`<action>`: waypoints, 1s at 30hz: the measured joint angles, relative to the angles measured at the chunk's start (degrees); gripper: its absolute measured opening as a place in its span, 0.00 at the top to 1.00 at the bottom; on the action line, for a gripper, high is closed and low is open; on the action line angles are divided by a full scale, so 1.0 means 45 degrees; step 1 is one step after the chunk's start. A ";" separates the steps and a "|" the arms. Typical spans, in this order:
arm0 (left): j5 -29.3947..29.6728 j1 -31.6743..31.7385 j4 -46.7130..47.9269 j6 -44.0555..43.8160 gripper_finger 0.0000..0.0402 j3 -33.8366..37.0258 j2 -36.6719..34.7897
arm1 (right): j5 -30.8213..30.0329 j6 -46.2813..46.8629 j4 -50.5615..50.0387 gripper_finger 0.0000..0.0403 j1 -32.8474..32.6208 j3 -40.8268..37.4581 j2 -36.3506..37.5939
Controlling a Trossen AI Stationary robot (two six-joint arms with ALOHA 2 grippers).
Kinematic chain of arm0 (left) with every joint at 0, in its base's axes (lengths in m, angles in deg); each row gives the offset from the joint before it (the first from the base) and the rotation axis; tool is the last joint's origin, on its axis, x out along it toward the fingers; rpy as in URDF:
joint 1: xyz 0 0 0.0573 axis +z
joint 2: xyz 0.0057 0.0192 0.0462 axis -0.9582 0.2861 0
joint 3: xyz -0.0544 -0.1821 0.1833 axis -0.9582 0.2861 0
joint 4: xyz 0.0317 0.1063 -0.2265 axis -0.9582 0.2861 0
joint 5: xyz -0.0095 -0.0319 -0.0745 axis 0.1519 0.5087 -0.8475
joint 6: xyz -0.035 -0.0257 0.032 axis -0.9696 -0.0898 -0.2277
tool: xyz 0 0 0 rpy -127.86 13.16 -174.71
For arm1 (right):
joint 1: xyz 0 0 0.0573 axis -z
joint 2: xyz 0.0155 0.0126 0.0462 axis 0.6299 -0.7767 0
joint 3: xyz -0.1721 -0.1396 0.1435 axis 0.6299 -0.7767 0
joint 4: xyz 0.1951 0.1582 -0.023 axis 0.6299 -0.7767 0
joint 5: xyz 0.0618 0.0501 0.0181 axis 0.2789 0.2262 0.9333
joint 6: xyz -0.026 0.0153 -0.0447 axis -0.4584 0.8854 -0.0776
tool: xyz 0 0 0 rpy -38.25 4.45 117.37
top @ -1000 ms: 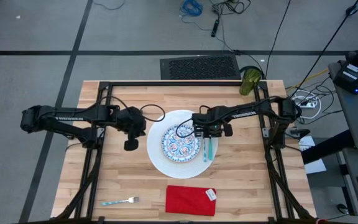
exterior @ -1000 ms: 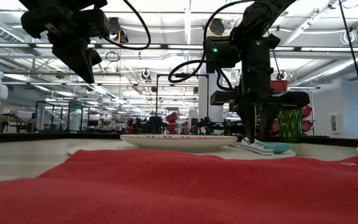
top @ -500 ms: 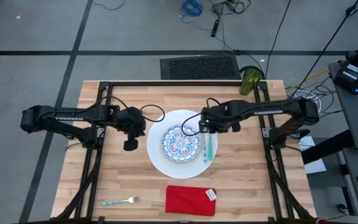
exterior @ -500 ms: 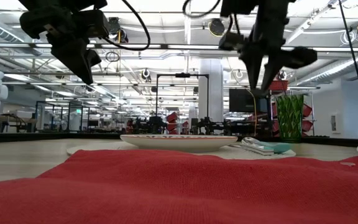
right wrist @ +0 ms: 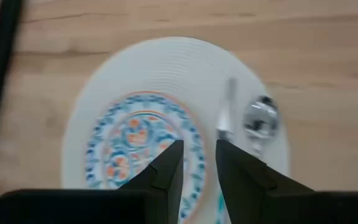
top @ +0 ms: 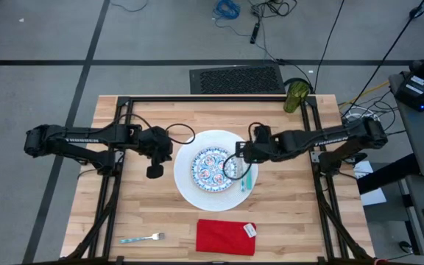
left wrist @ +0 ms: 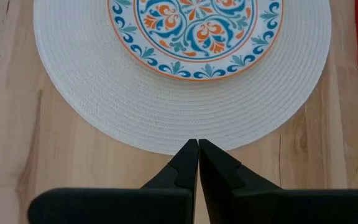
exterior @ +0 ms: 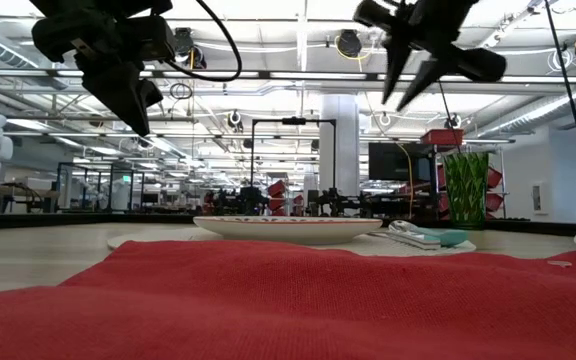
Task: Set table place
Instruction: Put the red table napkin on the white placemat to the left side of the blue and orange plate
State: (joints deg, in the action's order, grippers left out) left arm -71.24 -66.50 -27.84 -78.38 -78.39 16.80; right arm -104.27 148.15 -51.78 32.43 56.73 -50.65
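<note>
The big white plate [top: 186,193] lies mid-table with the small blue-patterned plate [top: 213,169] resting on it. The knife [right wrist: 229,106] and the teal-handled spoon [top: 247,179] lie side by side on the white plate's right part. The red napkin [top: 225,237] and the fork [top: 142,238] lie near the front edge. The green cup [top: 297,96] stands at the far right. My right gripper [exterior: 394,100] hangs open high above the cutlery, slanting down, holding nothing. My left gripper [left wrist: 197,146] is shut over the white plate's left rim, well above it.
Black frame rails [top: 120,132] run along the table's left, right and far sides. Bare wood [top: 293,213] lies right of the plate and between plate and napkin. A white tag [top: 249,230] sits on the napkin's right end.
My right gripper has risen from just above the knife and spoon to high over the table and has tipped from pointing straight down to a slant. Its finger gap looks the same. The knife and spoon stay on the white plate.
</note>
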 joint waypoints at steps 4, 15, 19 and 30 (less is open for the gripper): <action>-0.0006 -0.0001 -0.0315 -0.1060 1.00 -0.0003 0.0002 | -0.0362 -0.2070 0.1603 0.80 -0.0241 -0.0005 -0.0103; -0.0954 -0.1484 0.4741 -0.3447 1.00 -0.3428 -0.0013 | 0.0151 -0.5529 0.2781 0.97 -0.1539 -0.0005 -0.0120; -0.0947 -0.2932 0.5107 -0.6602 1.00 -0.4297 -0.0015 | -0.0302 -0.6186 0.2909 0.98 -0.1820 -0.0005 -0.0120; -0.0485 -0.5706 0.4759 -1.1612 1.00 -0.4090 0.0534 | 0.0617 -0.9398 0.3636 1.00 -0.2054 -0.0005 -0.0120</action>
State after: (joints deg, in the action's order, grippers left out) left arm -73.42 -92.18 -6.42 -130.64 -96.79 19.20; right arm -101.49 105.86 -35.42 23.18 56.71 -51.18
